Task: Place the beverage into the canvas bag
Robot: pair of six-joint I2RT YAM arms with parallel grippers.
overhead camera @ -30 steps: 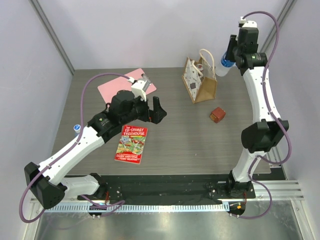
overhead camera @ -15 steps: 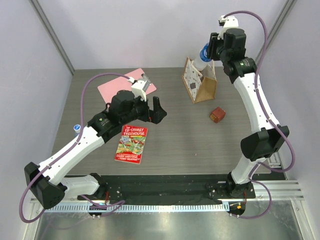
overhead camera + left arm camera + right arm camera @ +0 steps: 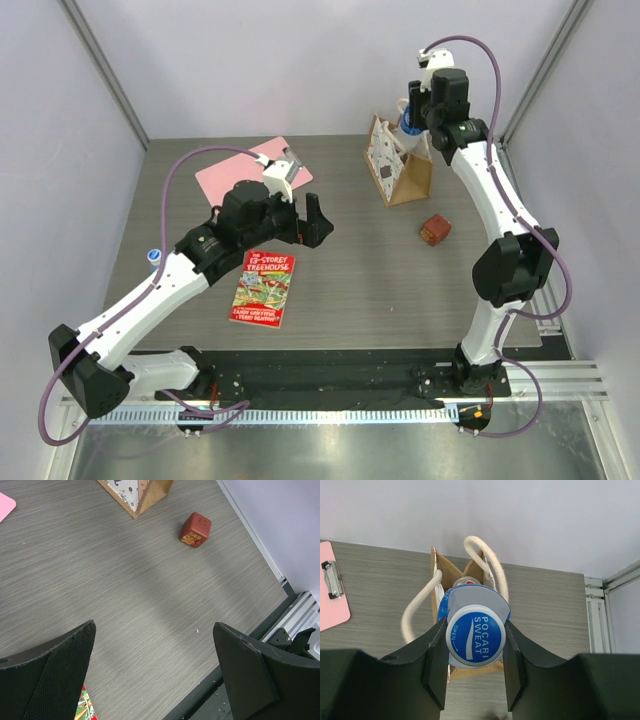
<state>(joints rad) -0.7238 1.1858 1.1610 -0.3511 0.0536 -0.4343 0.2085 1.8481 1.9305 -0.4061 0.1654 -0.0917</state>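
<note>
Overhead, right gripper [image 3: 475, 652] clamps the beverage [image 3: 475, 630] above the canvas bag [image 3: 410, 178] — left gripper [image 3: 154, 625] gapes, empty

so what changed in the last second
The right gripper, shut on the beverage, swung left from beside the canvas bag to hover over its open top. Nothing was grasped or released. The left gripper stayed open and still; the book, clipboard and red cube did not move.

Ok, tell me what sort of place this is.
Likely a lab robot test cell: bare panel walls round the table, arms bolted at its edge, props like a book and clipboard.
</note>
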